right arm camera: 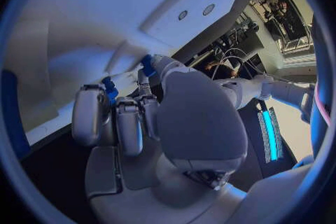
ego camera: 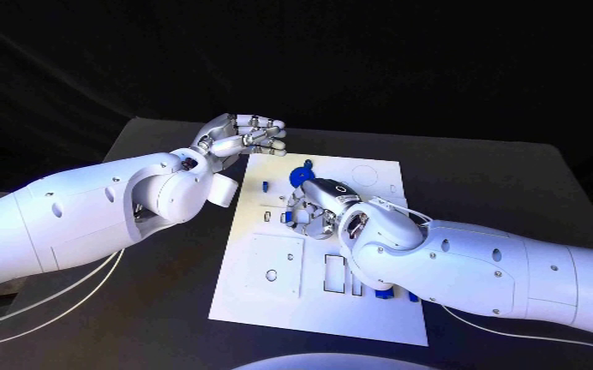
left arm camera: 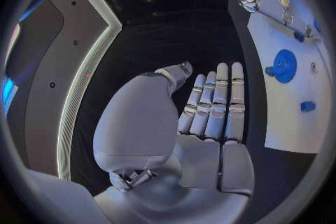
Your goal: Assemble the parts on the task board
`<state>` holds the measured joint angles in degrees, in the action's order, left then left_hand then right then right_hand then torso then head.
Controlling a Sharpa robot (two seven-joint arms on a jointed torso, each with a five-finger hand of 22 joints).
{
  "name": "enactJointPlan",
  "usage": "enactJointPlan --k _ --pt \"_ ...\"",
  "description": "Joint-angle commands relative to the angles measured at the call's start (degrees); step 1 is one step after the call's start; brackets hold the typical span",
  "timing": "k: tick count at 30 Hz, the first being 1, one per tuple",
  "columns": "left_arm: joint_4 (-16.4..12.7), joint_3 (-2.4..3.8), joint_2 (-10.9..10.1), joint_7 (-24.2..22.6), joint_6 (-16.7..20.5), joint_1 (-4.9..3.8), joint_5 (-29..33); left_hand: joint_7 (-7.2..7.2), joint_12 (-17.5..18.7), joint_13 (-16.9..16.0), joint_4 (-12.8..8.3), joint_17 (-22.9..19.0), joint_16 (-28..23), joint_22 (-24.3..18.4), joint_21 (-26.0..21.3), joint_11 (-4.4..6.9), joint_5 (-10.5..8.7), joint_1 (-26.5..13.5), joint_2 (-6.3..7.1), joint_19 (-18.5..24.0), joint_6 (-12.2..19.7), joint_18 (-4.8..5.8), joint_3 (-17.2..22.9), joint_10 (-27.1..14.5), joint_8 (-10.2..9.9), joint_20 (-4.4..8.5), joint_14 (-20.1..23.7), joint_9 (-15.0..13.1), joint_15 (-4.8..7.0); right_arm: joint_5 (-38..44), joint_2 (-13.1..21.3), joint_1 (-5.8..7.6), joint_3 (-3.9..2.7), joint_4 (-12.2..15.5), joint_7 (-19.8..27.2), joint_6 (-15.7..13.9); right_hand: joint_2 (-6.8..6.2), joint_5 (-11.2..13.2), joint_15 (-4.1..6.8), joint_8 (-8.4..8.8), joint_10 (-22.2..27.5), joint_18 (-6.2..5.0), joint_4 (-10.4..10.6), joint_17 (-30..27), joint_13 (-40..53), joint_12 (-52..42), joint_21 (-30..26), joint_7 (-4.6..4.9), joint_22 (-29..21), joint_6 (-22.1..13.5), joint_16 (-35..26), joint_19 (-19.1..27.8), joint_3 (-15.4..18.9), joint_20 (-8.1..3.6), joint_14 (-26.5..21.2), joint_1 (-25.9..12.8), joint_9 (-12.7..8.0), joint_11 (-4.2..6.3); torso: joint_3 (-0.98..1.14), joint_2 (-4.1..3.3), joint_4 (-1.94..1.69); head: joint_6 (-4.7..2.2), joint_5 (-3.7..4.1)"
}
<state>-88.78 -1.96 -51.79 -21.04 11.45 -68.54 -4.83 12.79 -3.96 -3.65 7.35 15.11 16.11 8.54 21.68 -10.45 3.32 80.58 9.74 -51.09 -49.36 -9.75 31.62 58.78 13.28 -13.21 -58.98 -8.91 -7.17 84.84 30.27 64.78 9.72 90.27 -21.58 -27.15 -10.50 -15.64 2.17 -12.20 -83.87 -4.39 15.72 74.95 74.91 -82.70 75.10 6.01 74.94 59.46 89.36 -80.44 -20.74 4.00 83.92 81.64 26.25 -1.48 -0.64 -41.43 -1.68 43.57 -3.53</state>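
Board first, in the head view: white rectangular task board (ego camera: 278, 284) flat on the black table (ego camera: 494, 182), cut with recesses and slots, presumably seats for the parts. Round blue gear-like part (ego camera: 302, 175) toward the board's 12 o'clock, just beyond the right silver many-fingered hand (ego camera: 319, 207); small blue pieces (ego camera: 393, 295) near the 5 o'clock edge beside the white right forearm, probably waiting their turn. Right hand bent down onto the board's middle, fingers curled over a small blue part (ego camera: 290, 217) at the hand's 9 o'clock side, seemingly to press or seat it; actual hold hard to confirm from here. Left silver many-fingered hand (ego camera: 241, 137) raised off the board at its 11 o'clock corner, palm up, fingers together and carrying nothing, likely parked out of the way or standing by. Left wrist view next: left hand (left arm camera: 210, 117) with fingers straight, side by side, released and empty; beyond the fingertips, board (left arm camera: 280, 106) with the blue gear (left arm camera: 284, 65) and a small blue block (left arm camera: 307, 106) lying apart from it. Right wrist view last: right hand (right arm camera: 133, 123) close over the white board (right arm camera: 105, 22), fingertips bent toward it, small blue bits (right arm camera: 109, 88) at the tips; pinched or merely touched, cannot tell.
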Motion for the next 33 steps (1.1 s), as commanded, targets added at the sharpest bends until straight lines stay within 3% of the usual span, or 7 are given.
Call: enactJointPlan --k 1,12,22,33 --pt "-0.1 0.04 0.0 0.0 -1.2 -0.05 -0.1 1.45 0.2 -0.1 -0.3 0.1 -0.2 0.0 0.2 -0.28 -0.27 -0.5 0.06 0.3 0.3 -0.6 0.1 -0.2 -0.2 -0.03 0.2 0.1 -0.32 1.0 0.0 -0.16 0.08 -0.2 -0.4 1.3 0.35 -0.2 0.18 -0.14 -1.7 0.5 0.0 13.5 8.2 -0.3 0.1 -0.06 2.8 0.1 0.3 -0.4 -0.3 -0.12 5.8 -0.3 0.0 0.12 0.04 0.04 0.05 0.05 -0.07" --pt "-0.1 0.04 0.0 0.2 -1.6 -0.05 -0.1 1.45 0.2 -0.1 -0.3 0.1 -0.2 0.0 0.2 -0.28 -0.27 -0.5 0.06 0.3 0.3 -0.6 0.1 -0.2 -0.2 -0.03 0.2 0.1 -0.32 1.2 0.4 -0.28 0.08 -0.3 -0.5 0.9 0.12 -0.2 0.13 -0.02 -1.6 0.46 0.0 13.3 8.1 -0.1 -0.1 0.05 2.7 -0.2 0.2 -0.3 -0.5 -0.09 5.7 -0.4 0.0 0.03 0.1 -0.02 0.1 0.2 -0.06" --pt "-0.1 0.04 0.1 0.3 -1.9 -0.05 -0.2 1.46 0.3 -0.1 -0.3 0.2 -0.3 -0.1 0.2 -0.3 -0.27 -0.6 0.06 0.4 0.4 -0.59 0.0 -0.2 -0.2 -0.06 0.2 0.1 -0.35 1.3 0.3 -0.47 0.07 -0.1 -0.4 0.3 -0.15 -0.2 0.03 0.11 -1.5 0.45 -0.1 13.2 8.0 0.0 -0.2 0.2 2.7 -0.5 0.2 -0.3 -0.6 -0.04 5.7 -0.6 0.0 -0.09 0.07 -0.03 -0.05 0.09 0.13" --pt "-0.1 0.04 0.0 0.4 -2.0 -0.05 -0.3 1.46 0.3 -0.1 -0.3 0.2 -0.3 -0.1 0.2 -0.3 -0.27 -0.6 0.06 0.4 0.4 -0.59 0.0 -0.2 -0.2 -0.06 0.2 0.1 -0.35 1.3 0.3 -0.62 0.07 -0.4 -0.5 0.2 -0.48 -0.2 -0.09 0.25 -1.4 0.39 -0.1 13.1 7.8 0.2 -0.4 0.38 2.5 -0.8 0.2 -0.1 -0.7 0.05 5.7 -0.9 -0.1 -0.25 -0.01 0.0 0.07 0.17 -0.06"
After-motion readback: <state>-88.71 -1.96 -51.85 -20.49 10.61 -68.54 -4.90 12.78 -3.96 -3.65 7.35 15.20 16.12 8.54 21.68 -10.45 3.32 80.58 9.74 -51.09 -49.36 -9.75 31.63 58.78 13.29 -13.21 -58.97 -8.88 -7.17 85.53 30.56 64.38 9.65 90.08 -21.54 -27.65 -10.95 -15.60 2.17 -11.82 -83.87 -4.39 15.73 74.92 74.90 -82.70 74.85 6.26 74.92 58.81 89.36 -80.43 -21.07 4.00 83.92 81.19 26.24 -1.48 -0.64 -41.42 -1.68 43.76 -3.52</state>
